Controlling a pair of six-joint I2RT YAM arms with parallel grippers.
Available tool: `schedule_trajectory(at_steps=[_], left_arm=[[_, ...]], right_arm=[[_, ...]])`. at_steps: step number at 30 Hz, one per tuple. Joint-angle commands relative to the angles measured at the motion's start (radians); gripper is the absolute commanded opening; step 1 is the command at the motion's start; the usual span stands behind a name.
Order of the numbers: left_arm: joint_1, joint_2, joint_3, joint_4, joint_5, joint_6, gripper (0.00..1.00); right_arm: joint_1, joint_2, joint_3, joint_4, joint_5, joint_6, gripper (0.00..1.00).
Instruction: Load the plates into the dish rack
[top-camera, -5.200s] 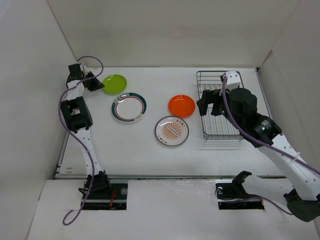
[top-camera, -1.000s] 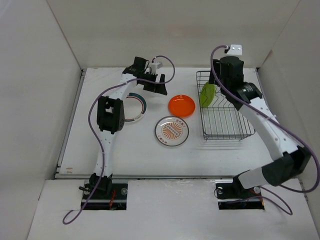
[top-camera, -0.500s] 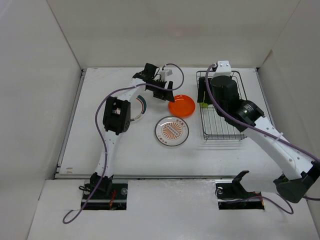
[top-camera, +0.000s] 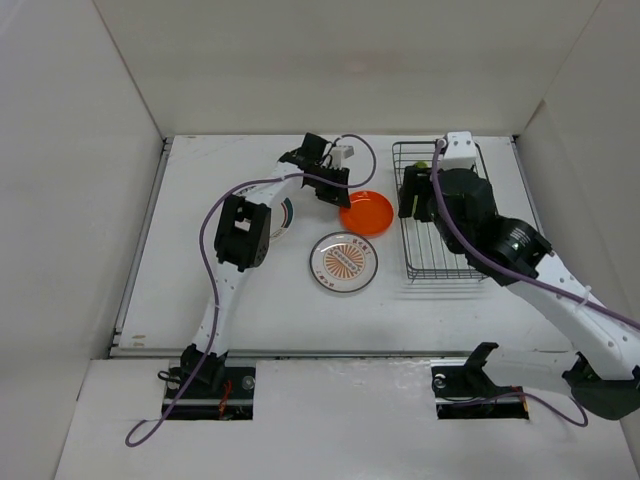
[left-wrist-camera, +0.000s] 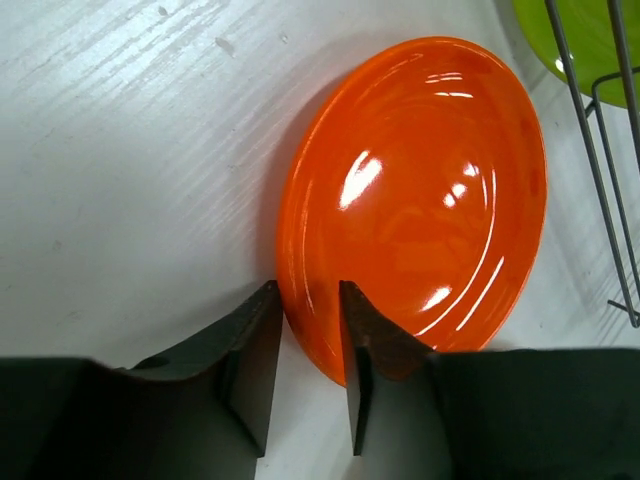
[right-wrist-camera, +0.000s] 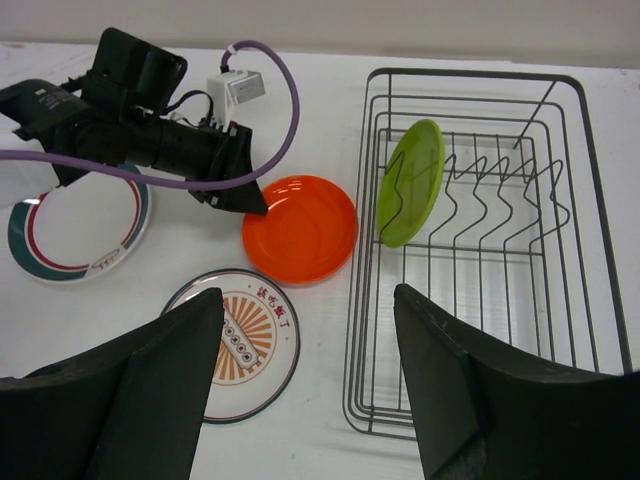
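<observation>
The orange plate lies on the table left of the dish rack. My left gripper is closed on its far-left rim, one finger inside and one outside. The lime-green plate stands upright in the rack's far-left slot. My right gripper is open and empty, above the rack's left edge. The sunburst plate lies in front of the orange one. The ringed plate lies to the left, partly under my left arm.
White walls enclose the table on the left, back and right. The rack's upright prongs stand to the right of the lime plate. My left arm's purple cable loops above the orange plate.
The lime plate went from the table's far left into the rack. My right gripper let go of it and drew back. My left gripper moved right and closed on the orange plate's rim.
</observation>
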Motion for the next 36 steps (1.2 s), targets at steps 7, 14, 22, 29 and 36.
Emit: schedule_trajectory(at_steps=[7, 14, 22, 29, 36], left_arm=[[0.002, 0.044, 0.071, -0.006, -0.102, -0.03, 0.0], [0.083, -0.113, 0.099, -0.015, -0.067, -0.051, 0.0], [0.16, -0.471, -0.06, -0.037, -0.054, 0.077, 0.0], [0.169, -0.652, -0.145, -0.196, 0.107, 0.206, 0.0], [0.169, -0.785, -0.205, -0.239, 0.216, 0.262, 0.0]], right_arm=[[0.011, -0.033, -0.017, -0.006, 0.072, 0.022, 0.74], [0.011, -0.002, -0.069, 0.069, 0.07, -0.006, 0.79], [-0.194, -0.002, -0.166, 0.4, -0.377, -0.107, 0.82], [-0.435, 0.167, -0.105, 0.668, -1.042, -0.154, 0.86], [-0.421, 0.354, 0.001, 0.729, -1.227, -0.136, 0.86]])
